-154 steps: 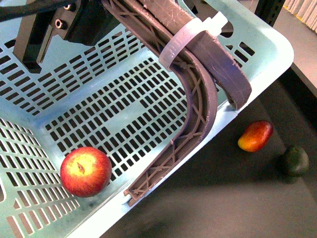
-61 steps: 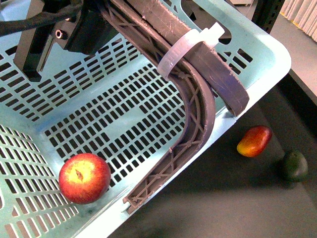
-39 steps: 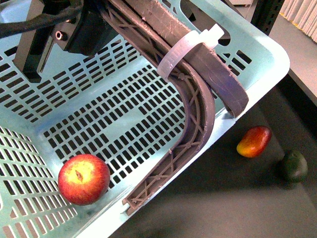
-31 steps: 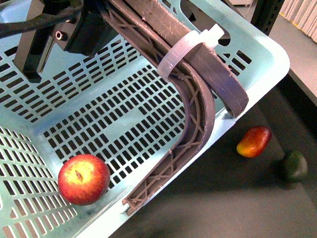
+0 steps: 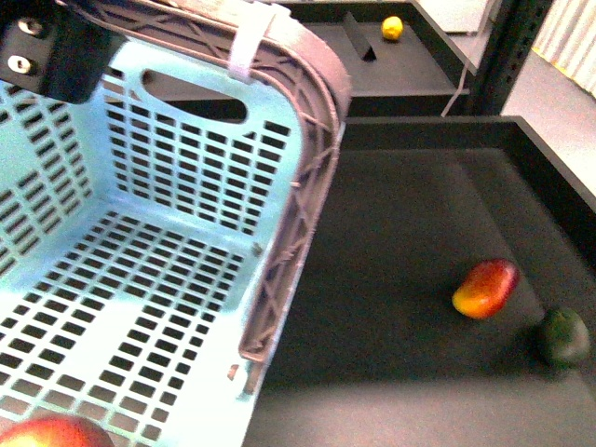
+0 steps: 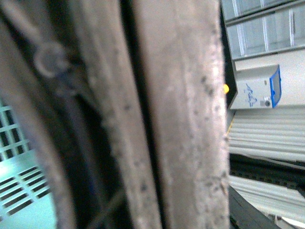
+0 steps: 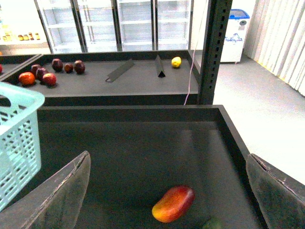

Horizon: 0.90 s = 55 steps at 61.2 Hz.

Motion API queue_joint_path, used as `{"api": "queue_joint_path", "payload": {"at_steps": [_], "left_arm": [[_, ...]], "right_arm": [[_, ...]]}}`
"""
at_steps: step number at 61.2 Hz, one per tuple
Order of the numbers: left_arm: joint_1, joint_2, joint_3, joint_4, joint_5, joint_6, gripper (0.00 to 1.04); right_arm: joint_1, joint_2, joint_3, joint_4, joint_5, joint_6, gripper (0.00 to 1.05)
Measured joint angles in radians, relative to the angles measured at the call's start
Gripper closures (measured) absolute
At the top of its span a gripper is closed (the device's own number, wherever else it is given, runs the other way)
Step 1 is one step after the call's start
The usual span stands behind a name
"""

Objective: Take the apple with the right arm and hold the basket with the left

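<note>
Apple (image 5: 51,434) in basket (image 5: 200,177), apart from wide-open right fingers (image 7: 66,195); left fingers' (image 5: 51,60) state unclear.

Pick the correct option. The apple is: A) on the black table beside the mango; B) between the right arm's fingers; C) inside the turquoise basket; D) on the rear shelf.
C: the apple sits on the basket's slotted floor at the front view's bottom edge; the right fingers are empty.

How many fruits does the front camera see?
4: apple inside the basket; mango and dark green fruit on the black tray; yellow fruit on the far shelf. The basket may hide others.
</note>
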Motion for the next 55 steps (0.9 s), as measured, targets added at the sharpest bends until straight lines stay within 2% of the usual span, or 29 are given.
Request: {"api": "queue_joint_path", "payload": {"at_steps": [7, 17, 23, 36, 55], "left_arm": [[0.103, 0.008, 0.0, 0.033, 0.062, -0.027, 0.77], [0.242, 0.058, 0.01, 0.074, 0.092, -0.01, 0.77], [0.291, 0.097, 0.013, 0.105, 0.118, 0.009, 0.77], [0.34, 0.209, 0.016, 0.14, 0.198, 0.001, 0.77], [0.378, 0.367, 0.107, 0.145, 0.209, 0.018, 0.77]], "right_arm": [[0.0, 0.0, 0.0, 0.0, 0.0, 0.0, 0.09], [0.0, 0.0, 0.0, 0.0, 0.0, 0.0, 0.09], [0.0, 0.0, 0.0, 0.0, 0.0, 0.0, 0.09], [0.0, 0.0, 0.0, 0.0, 0.0, 0.0, 0.09], [0.0, 0.0, 0.0, 0.0, 0.0, 0.0, 0.09]]}}
